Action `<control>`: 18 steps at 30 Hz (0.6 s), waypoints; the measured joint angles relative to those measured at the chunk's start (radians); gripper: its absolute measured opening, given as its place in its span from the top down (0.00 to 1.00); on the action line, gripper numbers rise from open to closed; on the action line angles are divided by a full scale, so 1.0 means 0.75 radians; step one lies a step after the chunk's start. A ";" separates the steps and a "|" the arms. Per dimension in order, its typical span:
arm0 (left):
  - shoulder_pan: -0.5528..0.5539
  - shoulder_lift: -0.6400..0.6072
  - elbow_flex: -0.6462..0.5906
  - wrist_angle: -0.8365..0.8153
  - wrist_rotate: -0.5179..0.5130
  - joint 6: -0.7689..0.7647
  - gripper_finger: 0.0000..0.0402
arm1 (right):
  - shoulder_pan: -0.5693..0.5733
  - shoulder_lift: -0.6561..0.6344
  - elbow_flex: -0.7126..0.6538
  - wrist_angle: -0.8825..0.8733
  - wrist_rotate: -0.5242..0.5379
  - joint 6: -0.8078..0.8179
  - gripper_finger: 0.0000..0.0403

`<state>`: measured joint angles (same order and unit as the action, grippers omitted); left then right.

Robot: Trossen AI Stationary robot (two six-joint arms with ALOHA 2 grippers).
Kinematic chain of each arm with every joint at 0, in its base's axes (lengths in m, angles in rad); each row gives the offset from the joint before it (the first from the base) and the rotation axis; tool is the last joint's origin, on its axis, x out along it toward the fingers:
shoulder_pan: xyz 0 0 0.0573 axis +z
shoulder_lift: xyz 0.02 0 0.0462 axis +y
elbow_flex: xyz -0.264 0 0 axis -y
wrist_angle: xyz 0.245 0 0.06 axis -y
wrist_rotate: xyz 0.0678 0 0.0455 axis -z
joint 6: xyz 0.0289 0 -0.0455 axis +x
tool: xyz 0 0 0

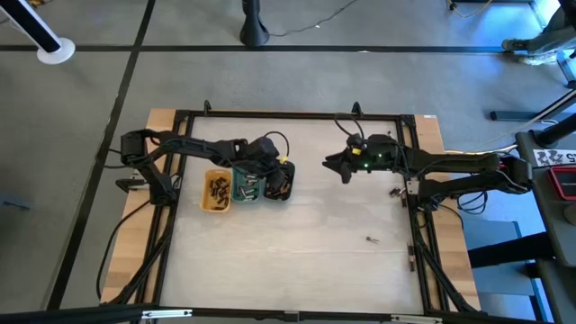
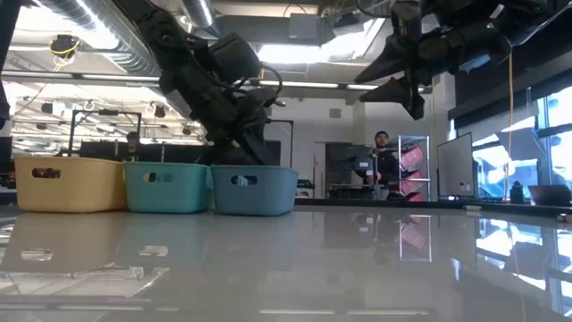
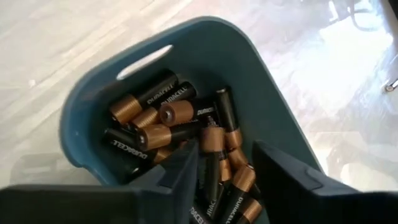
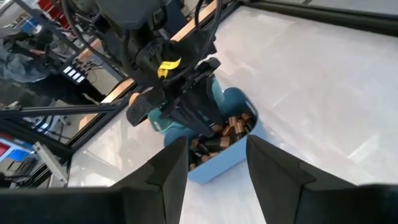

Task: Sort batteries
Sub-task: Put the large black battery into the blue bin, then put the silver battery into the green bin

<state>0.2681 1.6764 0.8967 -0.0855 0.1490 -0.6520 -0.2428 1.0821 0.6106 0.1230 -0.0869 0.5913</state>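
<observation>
Over blue tray point(image 3: 273, 118), left gripper point(image 3: 227, 177): dark blocky fingers spread, nothing pinched, hovering just above batteries point(image 3: 168, 121), smooth black-and-copper cylinders heaped in glossy rounded plastic tub with slot handle. Three oblong trays in row, touching: yellow tray point(image 1: 217, 192), green tray point(image 1: 246, 186), blue one. Right gripper point(image 4: 216, 165) raised mid-table, well apart from trays, fingers parted, empty. Loose battery point(image 1: 370, 239) on pale smooth tabletop point(image 1: 297, 252).
</observation>
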 joint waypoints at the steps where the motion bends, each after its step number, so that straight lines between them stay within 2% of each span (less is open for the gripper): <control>1: 0.000 0.000 0.000 0.000 0.000 0.000 0.62 | 0.000 0.000 0.000 0.000 0.009 0.000 0.60; 5: 0.000 -0.004 0.000 0.000 -0.001 0.007 0.56 | 0.000 0.000 0.000 -0.003 0.044 -0.026 0.60; 10: 0.000 -0.063 0.000 0.089 -0.001 0.101 0.55 | 0.000 0.001 0.000 -0.007 0.053 -0.021 0.60; 15: 0.000 -0.156 0.000 0.186 -0.049 0.219 0.55 | 0.002 0.001 0.000 -0.011 -0.214 0.015 0.60; 18: 0.000 -0.207 0.001 0.177 -0.115 0.300 0.55 | 0.056 0.001 0.000 -0.051 -0.291 0.075 0.60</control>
<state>0.2680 1.5212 0.8970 0.0476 0.0625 -0.4269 -0.2006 1.0824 0.6106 0.0849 -0.3052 0.6479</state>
